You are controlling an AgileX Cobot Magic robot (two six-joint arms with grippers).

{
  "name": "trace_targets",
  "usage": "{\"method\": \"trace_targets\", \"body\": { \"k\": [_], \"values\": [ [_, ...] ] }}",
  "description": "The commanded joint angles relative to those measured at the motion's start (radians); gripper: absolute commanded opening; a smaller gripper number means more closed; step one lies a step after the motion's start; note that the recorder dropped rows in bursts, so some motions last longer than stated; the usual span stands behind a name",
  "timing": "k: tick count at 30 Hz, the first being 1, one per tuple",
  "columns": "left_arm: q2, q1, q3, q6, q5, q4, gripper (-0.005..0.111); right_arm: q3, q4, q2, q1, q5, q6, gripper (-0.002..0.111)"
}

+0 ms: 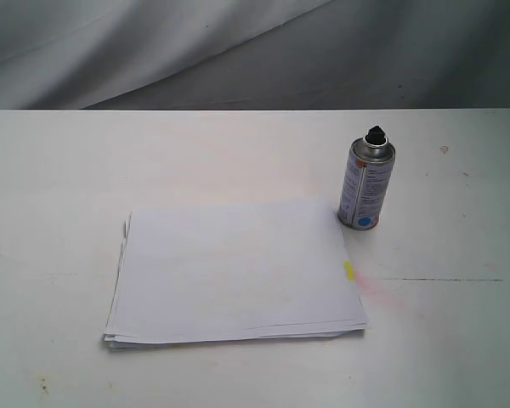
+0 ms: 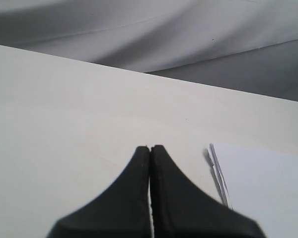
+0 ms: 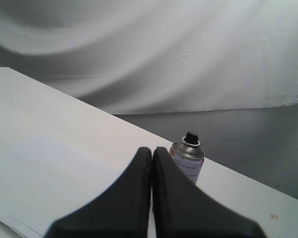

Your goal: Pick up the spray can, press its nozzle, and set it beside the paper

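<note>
The silver spray can (image 1: 367,185) stands upright on the white table, just off the far right corner of the paper (image 1: 235,270), with its black nozzle (image 1: 376,134) on top. A yellow tab (image 1: 348,271) sticks out of the paper's right edge. Neither gripper shows in the exterior view. In the right wrist view my right gripper (image 3: 152,149) is shut and holds nothing; the spray can (image 3: 188,161) stands a short way beyond its fingertips, apart from them, nozzle (image 3: 191,137) up. My left gripper (image 2: 150,147) is shut on nothing over bare table, with a corner of the paper (image 2: 263,183) beside it.
A grey cloth backdrop (image 1: 255,51) hangs behind the table's far edge. A faint pink stain (image 1: 376,287) marks the table right of the paper. A thin dark line (image 1: 450,280) runs across the table surface at right.
</note>
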Motion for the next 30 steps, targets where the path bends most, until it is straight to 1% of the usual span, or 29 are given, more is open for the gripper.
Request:
{"method": "trace_targets", "body": {
  "k": [1, 8, 12, 19, 30],
  "values": [
    [-0.005, 0.001, 0.004, 0.002, -0.006, -0.006, 0.000, 0.004, -0.003, -0.004, -0.004, -0.012, 0.003, 0.000],
    [-0.005, 0.001, 0.004, 0.002, -0.006, -0.006, 0.000, 0.004, 0.036, -0.004, -0.133, 0.049, 0.045, 0.000],
    [-0.005, 0.001, 0.004, 0.002, -0.006, -0.006, 0.000, 0.004, 0.069, -0.004, -0.164, 0.086, 0.046, 0.000],
    [-0.005, 0.001, 0.004, 0.002, -0.006, -0.006, 0.000, 0.004, 0.132, -0.004, -0.170, 0.112, 0.046, 0.000],
    [-0.005, 0.001, 0.004, 0.002, -0.006, -0.006, 0.000, 0.004, 0.132, -0.004, -0.170, 0.112, 0.046, 0.000]
  ]
}}
